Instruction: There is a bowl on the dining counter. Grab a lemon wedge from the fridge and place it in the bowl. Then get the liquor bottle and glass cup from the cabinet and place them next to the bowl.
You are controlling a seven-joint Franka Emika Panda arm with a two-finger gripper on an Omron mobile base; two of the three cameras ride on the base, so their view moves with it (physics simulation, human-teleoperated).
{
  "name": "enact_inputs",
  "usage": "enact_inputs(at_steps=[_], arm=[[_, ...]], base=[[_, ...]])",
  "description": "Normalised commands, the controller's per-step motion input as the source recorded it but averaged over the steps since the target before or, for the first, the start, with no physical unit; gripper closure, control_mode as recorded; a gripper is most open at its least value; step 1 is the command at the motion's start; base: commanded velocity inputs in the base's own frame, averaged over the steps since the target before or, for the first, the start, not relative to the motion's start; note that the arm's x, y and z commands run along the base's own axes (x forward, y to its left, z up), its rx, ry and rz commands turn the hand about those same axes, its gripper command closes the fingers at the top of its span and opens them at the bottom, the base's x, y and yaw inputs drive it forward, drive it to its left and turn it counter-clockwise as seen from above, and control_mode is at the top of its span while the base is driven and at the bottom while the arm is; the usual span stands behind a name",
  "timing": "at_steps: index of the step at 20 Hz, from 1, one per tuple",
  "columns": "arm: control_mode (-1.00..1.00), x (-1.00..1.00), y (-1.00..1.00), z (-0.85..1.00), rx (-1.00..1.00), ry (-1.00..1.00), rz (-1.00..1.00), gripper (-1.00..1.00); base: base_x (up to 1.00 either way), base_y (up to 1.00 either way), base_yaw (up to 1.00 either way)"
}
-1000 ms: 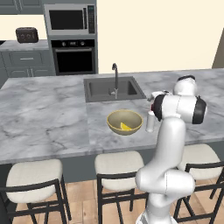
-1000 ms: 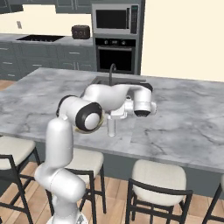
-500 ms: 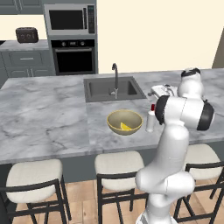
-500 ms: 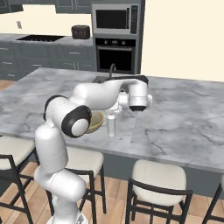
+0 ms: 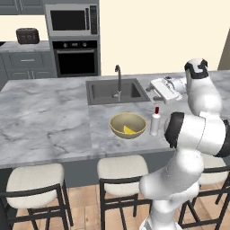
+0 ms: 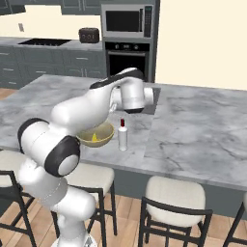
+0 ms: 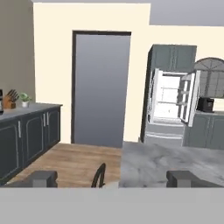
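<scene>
A yellow bowl sits on the grey marble dining counter, and a yellow lemon wedge lies inside it. Just right of the bowl a small white liquor bottle with a red cap stands upright, with nothing touching it. My gripper hangs above the counter behind the bottle and points out level across the room. Its fingertips stand wide apart with nothing between them. The fridge stands far off with its doors open. The glass cup is out of view.
A sink with a faucet is set into the counter behind the bowl. Stools line the near side. A microwave and an oven fill the back wall. Dark low cabinets and a doorway lie ahead of the hand.
My hand has risen from beside the bottle to above and behind it, and the upper arm swung right. The bottle stays standing beside the bowl.
</scene>
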Motion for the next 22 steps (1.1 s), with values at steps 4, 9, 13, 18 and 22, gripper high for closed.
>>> enact_inputs(at_steps=[4,9,13,18,22], arm=[[-1.00,-0.47,0.83,0.23,-0.16,0.07,-0.34,-1.00],[-1.00,-0.37,0.75,0.02,-0.16,0.14,-0.43,-1.00],[-1.00,-0.23,0.52,0.00,-0.15,0.24,-0.53,-1.00],[-1.00,-0.30,0.10,0.01,-0.13,0.31,-0.59,-1.00],[-1.00,-0.40,-0.01,0.01,-0.11,0.29,-0.59,-1.00]], base=[[0.00,0.00,0.00],[0.00,0.00,0.00],[0.00,0.00,0.00],[0.00,0.00,0.00],[0.00,0.00,0.00]])
